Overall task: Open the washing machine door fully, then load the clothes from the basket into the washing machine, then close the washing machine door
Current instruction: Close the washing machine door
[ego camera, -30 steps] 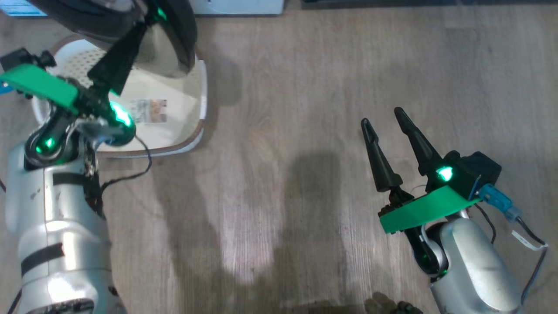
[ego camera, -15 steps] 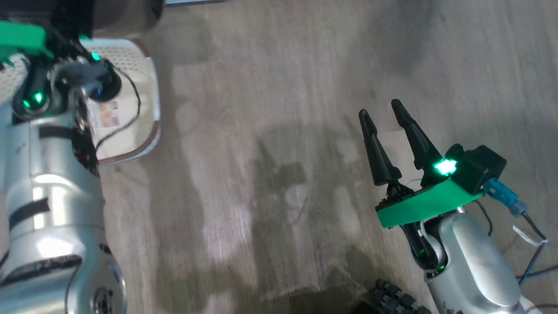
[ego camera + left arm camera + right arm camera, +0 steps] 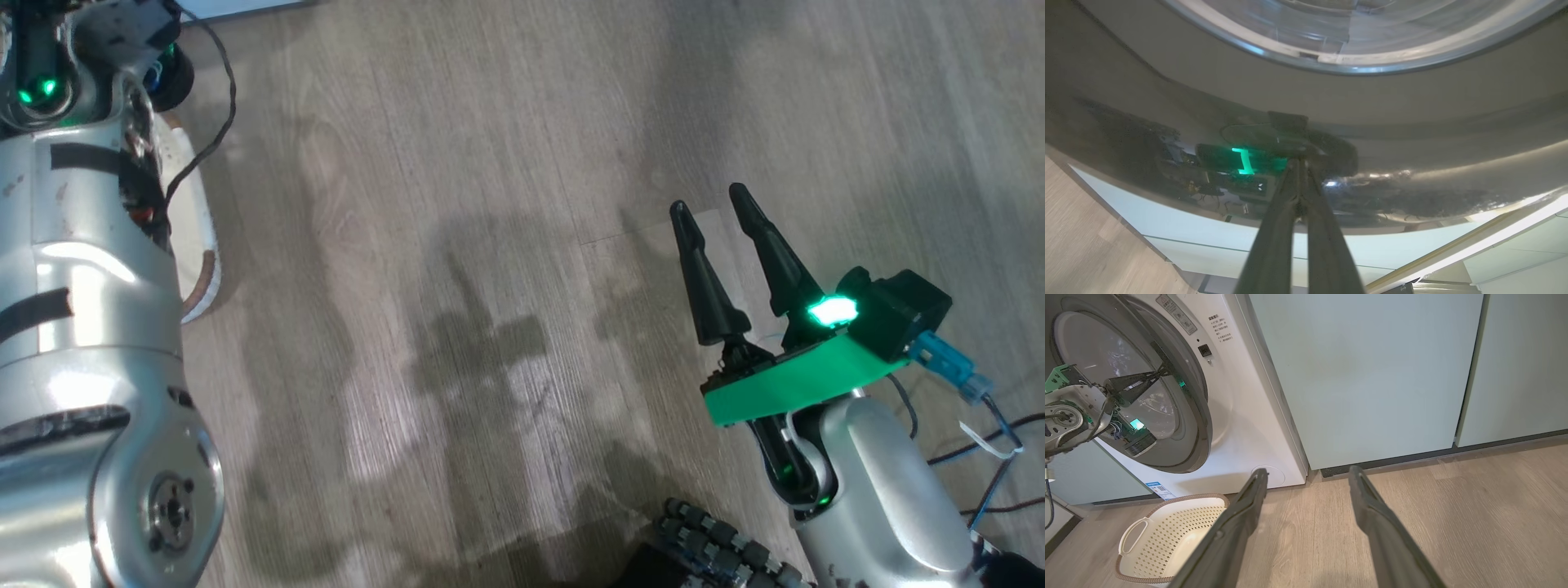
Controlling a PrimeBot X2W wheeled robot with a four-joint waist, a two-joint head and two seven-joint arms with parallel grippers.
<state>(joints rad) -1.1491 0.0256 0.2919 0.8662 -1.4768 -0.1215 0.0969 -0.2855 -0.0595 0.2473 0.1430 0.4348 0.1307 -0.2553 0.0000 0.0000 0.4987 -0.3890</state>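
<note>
Small print point(image 3: 1220, 326) on washing machine point(image 3: 1249, 433) front, blue label point(image 3: 1154, 485) below, neither legible

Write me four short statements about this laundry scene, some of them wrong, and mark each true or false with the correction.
1. The basket is full of red clothes. False: the right wrist view shows its perforated inside bare; it looks empty.
2. The left gripper is shut, its fingertips against the glossy dark rim of the washing machine door. True.
3. The right gripper grips a basket handle. False: its fingers stand apart over the wooden floor, holding nothing.
4. The basket stands on the floor in front of the washing machine. True.
</note>
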